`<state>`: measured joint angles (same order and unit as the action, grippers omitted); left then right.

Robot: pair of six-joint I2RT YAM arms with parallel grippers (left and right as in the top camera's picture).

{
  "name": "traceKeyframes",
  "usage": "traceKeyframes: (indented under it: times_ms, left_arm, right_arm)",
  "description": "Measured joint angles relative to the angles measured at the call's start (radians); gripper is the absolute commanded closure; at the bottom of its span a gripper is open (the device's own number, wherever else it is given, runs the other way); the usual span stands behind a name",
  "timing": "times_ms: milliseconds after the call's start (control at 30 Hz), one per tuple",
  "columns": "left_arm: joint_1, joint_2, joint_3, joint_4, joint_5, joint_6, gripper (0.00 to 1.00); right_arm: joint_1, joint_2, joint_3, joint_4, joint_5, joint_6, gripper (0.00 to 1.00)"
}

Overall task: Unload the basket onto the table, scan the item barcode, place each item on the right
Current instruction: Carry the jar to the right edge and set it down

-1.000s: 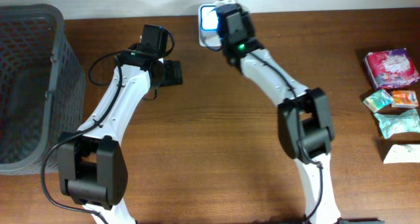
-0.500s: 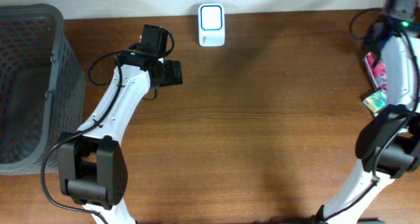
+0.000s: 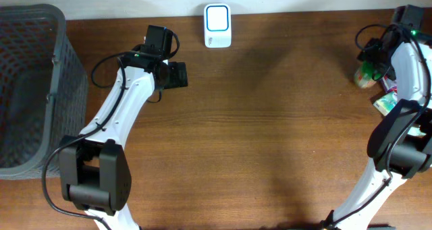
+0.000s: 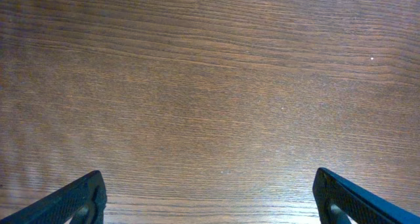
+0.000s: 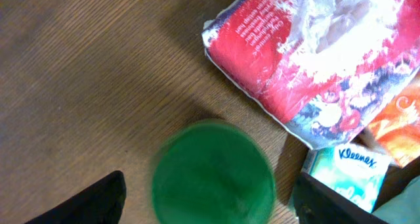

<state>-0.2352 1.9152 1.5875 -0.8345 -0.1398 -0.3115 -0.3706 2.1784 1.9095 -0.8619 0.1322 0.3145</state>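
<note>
A green round item [image 5: 213, 171], blurred, lies under my right gripper [image 5: 213, 204]. It sits between the two black fingers [image 5: 92, 201] with a gap on each side, so that gripper is open. From overhead the green item [image 3: 364, 74] is on the table at the far right, just below my right gripper [image 3: 372, 60]. The white scanner [image 3: 217, 25] with its lit blue window stands at the back edge, far from both grippers. My left gripper [image 3: 177, 75] hangs open over bare wood, its fingertips [image 4: 82, 198] wide apart with nothing between them.
A red and white tissue pack [image 5: 308, 60], a teal Kleenex pack [image 5: 348, 171] and an orange pack [image 5: 400, 119] lie close to the right of the green item. A dark mesh basket [image 3: 27, 88] stands at the table's left edge.
My right arm has swung from the scanner over to the table's right edge. Its jaws have widened and the green item now shows free beneath them. The left arm has not moved.
</note>
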Motion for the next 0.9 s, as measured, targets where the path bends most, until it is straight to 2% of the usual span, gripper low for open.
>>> traceKeyframes:
  times_ms: [67,133,167,333,467,567,667,767,900]
  left_arm:
    - [0.000,0.000,0.000,0.000,0.000,0.000,0.01]
    - [0.000,0.000,0.000,0.000,0.000,0.000,0.01]
    - [0.000,0.000,0.000,0.000,0.000,0.000,0.01]
    - [0.000,0.000,0.000,0.000,0.000,0.000,0.01]
    - [0.000,0.000,0.000,0.000,0.000,0.000,0.01]
    - [0.000,0.000,0.000,0.000,0.000,0.000,0.01]
    - [0.000,0.000,0.000,-0.001,0.000,0.000,0.01]
    - [0.000,0.000,0.000,-0.002,0.000,0.000,0.01]
    - [0.000,0.000,0.000,0.000,0.000,0.000,0.01]
  right_arm:
    - [0.000,0.003,-0.003,0.003,0.008,0.004,0.11]
    - [-0.002,0.011,-0.004,0.014,0.027,0.007,0.07]
    - [-0.003,0.016,-0.005,0.013,0.042,0.008,0.00]
    - [-0.003,0.004,0.037,-0.063,0.056,0.011,0.01]
    - [-0.003,-0.188,0.064,-0.184,0.051,0.011,0.01]
    - [0.001,-0.433,0.089,-0.347,-0.018,0.012,0.01]
    - [0.032,-0.558,0.078,-0.456,-0.049,0.014,0.01]
    - [0.143,-0.678,-0.044,-0.458,-0.071,0.015,0.01]
    - [0.322,-0.877,-0.397,-0.369,-0.082,0.022,0.01]
